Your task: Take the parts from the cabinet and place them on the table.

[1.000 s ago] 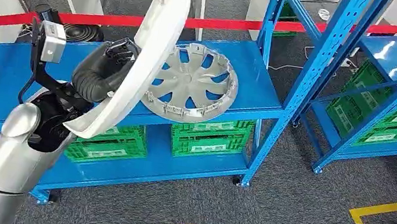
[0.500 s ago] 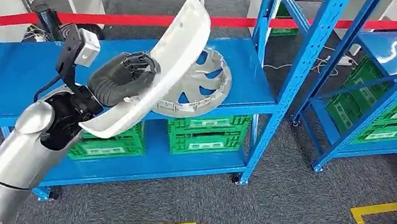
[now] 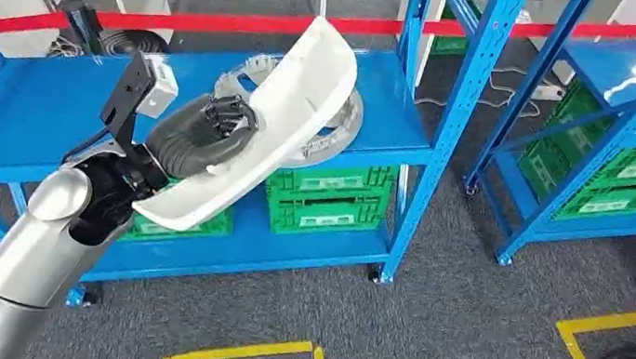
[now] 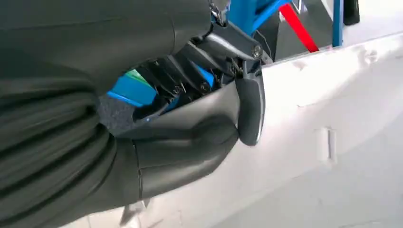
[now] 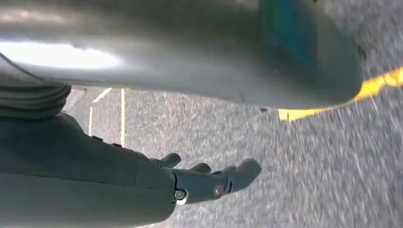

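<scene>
The left robot hand [image 3: 208, 131] grips one long white part [image 3: 271, 117], lifted up in front of the blue cabinet [image 3: 14, 113]. One silver wheel cover [image 3: 341, 122] lies on its shelf. The right robot hand [image 5: 199, 183] hangs loose, holding nothing.

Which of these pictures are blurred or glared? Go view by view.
Head view: sharp, evenly lit, with white glare streaks on the blue shelf at the right. Left wrist view: the white panel held by the left hand is washed out, its far end soft. Right wrist view: the carpet is smeared by motion blur, a bright glare patch sits on the silver body part, and the right hand hangs open.
</scene>
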Robot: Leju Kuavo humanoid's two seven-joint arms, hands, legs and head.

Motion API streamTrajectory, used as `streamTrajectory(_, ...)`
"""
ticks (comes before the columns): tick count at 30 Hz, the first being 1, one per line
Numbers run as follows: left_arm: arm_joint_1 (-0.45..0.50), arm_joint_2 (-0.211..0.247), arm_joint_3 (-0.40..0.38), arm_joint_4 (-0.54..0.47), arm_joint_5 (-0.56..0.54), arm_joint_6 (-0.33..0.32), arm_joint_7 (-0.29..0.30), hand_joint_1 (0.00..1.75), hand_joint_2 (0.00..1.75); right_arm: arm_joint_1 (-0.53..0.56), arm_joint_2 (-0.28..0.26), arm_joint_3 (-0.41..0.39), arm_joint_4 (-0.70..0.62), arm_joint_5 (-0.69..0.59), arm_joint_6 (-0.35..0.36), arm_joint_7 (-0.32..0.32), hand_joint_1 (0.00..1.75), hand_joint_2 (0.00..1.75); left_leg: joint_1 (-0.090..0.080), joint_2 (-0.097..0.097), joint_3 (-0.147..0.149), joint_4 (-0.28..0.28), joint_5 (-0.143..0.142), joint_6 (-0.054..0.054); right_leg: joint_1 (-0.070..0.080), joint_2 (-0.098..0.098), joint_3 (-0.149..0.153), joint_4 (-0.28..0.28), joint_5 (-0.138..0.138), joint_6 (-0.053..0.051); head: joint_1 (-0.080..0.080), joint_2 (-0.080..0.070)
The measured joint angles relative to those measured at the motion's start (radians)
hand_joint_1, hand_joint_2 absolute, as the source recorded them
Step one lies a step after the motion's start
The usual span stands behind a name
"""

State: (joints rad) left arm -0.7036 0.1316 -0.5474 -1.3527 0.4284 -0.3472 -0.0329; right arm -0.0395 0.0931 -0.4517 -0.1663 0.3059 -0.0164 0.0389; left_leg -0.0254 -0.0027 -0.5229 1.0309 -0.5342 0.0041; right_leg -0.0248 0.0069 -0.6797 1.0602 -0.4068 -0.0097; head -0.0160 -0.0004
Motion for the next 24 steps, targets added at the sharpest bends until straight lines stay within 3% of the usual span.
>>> streamTrajectory(1,0.000,-0.002,0.000,0.000,-0.001,0.002,0.004,1.75,1.75,0.000,0.001,0.000,0.000,0.000,0.000,0.000,0.00,0.00,-0.002,0.001,-0.003,-0.007,0.009,0.007,0.000,0.000,0.002,-0.011,0.010,0.006,0.001,0.000)
streamTrajectory(2,0.000,-0.003,0.000,0.001,-0.004,0.002,0.007,1.75,1.75,0.001,0.001,0.000,0.000,0.001,0.000,0.000,0.00,0.00,0.006,0.003,-0.003,-0.028,0.031,0.012,0.006,0.000,0.001,-0.019,0.019,0.013,0.002,0.000)
streamTrajectory(3,-0.002,-0.008,-0.001,0.003,-0.010,0.002,0.012,1.75,1.75,0.001,0.001,0.000,0.000,0.002,0.001,0.000,0.00,0.00,0.012,0.008,-0.003,-0.041,0.049,0.016,0.002,0.000,-0.007,-0.007,-0.013,0.014,0.002,0.000)
streamTrajectory(4,-0.002,-0.012,-0.002,0.005,-0.010,0.003,0.014,1.75,1.75,0.001,0.001,0.000,0.000,0.002,0.001,0.000,0.00,0.00,0.013,0.007,-0.014,-0.044,0.062,0.023,0.004,-0.002,-0.021,0.030,-0.063,0.016,0.004,0.000)
streamTrajectory(6,0.002,-0.016,-0.002,0.010,-0.015,0.003,0.018,1.75,1.75,-0.001,0.001,0.000,0.000,0.005,0.001,0.000,0.00,0.00,0.013,0.008,-0.049,-0.041,0.086,0.023,0.003,-0.002,-0.069,0.192,-0.179,0.026,0.005,0.000)
streamTrajectory(7,0.003,-0.017,-0.002,0.013,-0.015,0.003,0.020,1.75,1.75,-0.001,-0.001,0.000,0.000,0.008,0.001,0.000,0.00,0.00,0.013,0.009,-0.066,-0.036,0.096,0.022,0.004,-0.002,-0.083,0.258,-0.202,0.030,0.005,0.000)
streamTrajectory(8,0.006,-0.018,-0.004,0.016,-0.015,0.003,0.020,1.75,1.75,0.000,-0.002,0.000,0.000,0.008,0.001,0.000,0.00,0.00,0.013,0.010,-0.084,-0.030,0.105,0.021,0.004,-0.002,-0.081,0.292,-0.192,0.032,0.005,0.000)
streamTrajectory(9,0.007,-0.018,-0.005,0.018,-0.015,0.003,0.020,1.75,1.75,0.000,-0.002,0.000,0.000,0.008,0.001,0.000,0.00,0.00,0.015,0.011,-0.101,-0.023,0.113,0.019,0.003,-0.002,-0.058,0.280,-0.162,0.033,0.005,0.000)
streamTrajectory(10,0.008,-0.018,-0.006,0.020,-0.015,0.003,0.020,1.75,1.75,0.000,-0.002,0.000,0.000,0.009,0.001,0.000,0.00,0.00,0.017,0.012,-0.118,-0.015,0.120,0.016,0.002,-0.003,-0.016,0.233,-0.126,0.034,0.005,0.000)
streamTrajectory(11,0.007,-0.018,-0.006,0.021,-0.015,0.003,0.020,1.75,1.75,-0.001,-0.002,0.000,0.000,0.009,0.001,0.000,0.00,0.00,0.019,0.012,-0.136,-0.004,0.126,0.011,0.001,-0.003,0.045,0.154,-0.099,0.036,0.005,0.000)
streamTrajectory(12,0.006,-0.019,-0.006,0.021,-0.015,0.003,0.020,1.75,1.75,-0.003,-0.002,0.000,0.000,0.009,0.001,0.000,0.00,0.00,0.020,0.012,-0.150,0.010,0.131,0.005,-0.001,-0.004,0.113,0.061,-0.114,0.038,0.005,0.000)
streamTrajectory(13,0.006,-0.019,-0.006,0.020,-0.015,0.003,0.020,1.75,1.75,-0.006,-0.002,0.000,0.000,0.009,0.001,0.000,0.00,0.00,0.015,0.011,-0.164,0.019,0.135,-0.001,0.004,-0.003,0.152,-0.001,-0.162,0.036,0.007,0.000)
streamTrajectory(14,0.007,-0.019,-0.006,0.022,-0.015,0.005,0.021,1.75,1.75,-0.004,-0.002,0.000,0.000,0.009,0.001,-0.001,0.00,0.00,0.015,0.011,-0.160,0.021,0.138,-0.006,0.009,0.002,0.135,0.013,-0.149,0.013,0.003,0.000)
streamTrajectory(17,0.006,-0.019,-0.007,0.024,-0.015,0.004,0.021,1.75,1.75,-0.004,-0.002,0.000,0.000,0.009,0.001,0.000,0.00,0.00,0.017,0.010,-0.163,0.014,0.165,-0.024,0.008,0.001,0.127,0.002,-0.134,-0.009,0.005,0.000)
streamTrajectory(18,0.007,-0.017,-0.007,0.026,-0.015,0.004,0.022,1.75,1.75,-0.004,-0.002,0.000,0.000,0.010,0.001,0.000,0.00,0.00,0.021,0.006,-0.170,0.022,0.144,-0.030,0.004,-0.005,0.115,-0.003,-0.119,-0.018,0.006,0.000)
streamTrajectory(19,0.007,-0.016,-0.007,0.029,-0.016,0.004,0.027,1.75,1.75,-0.005,-0.002,0.000,0.000,0.011,0.001,0.000,0.00,0.00,0.021,0.005,-0.185,0.054,0.089,-0.038,0.003,-0.004,0.104,-0.005,-0.108,-0.025,0.000,0.000)
streamTrajectory(21,0.006,-0.015,-0.007,0.033,-0.017,0.001,0.027,1.75,1.75,-0.004,-0.002,0.000,0.000,0.011,0.001,0.001,0.00,0.00,0.026,0.005,-0.215,0.193,-0.032,-0.049,0.004,-0.005,0.076,-0.006,-0.083,-0.026,0.000,0.000)
streamTrajectory(22,0.007,-0.015,-0.007,0.037,-0.018,-0.004,0.027,1.75,1.75,-0.004,-0.002,0.000,0.000,0.011,0.001,0.002,0.00,0.00,0.026,0.005,-0.227,0.264,-0.066,-0.051,0.004,-0.005,0.060,-0.004,-0.070,-0.025,0.000,0.000)
streamTrajectory(23,0.007,-0.015,-0.007,0.041,-0.018,-0.008,0.027,1.75,1.75,-0.004,-0.002,0.000,0.000,0.011,0.001,0.003,0.00,0.00,0.027,0.005,-0.228,0.313,-0.069,-0.052,0.004,-0.006,0.042,-0.004,-0.057,-0.024,0.000,0.000)
streamTrajectory(24,0.006,-0.015,-0.009,0.044,-0.017,-0.010,0.027,1.75,1.75,-0.004,-0.002,0.000,0.000,0.011,0.001,0.003,0.00,0.00,0.027,0.005,-0.210,0.318,-0.045,-0.052,0.004,-0.006,0.026,-0.004,-0.046,-0.023,0.000,0.000)
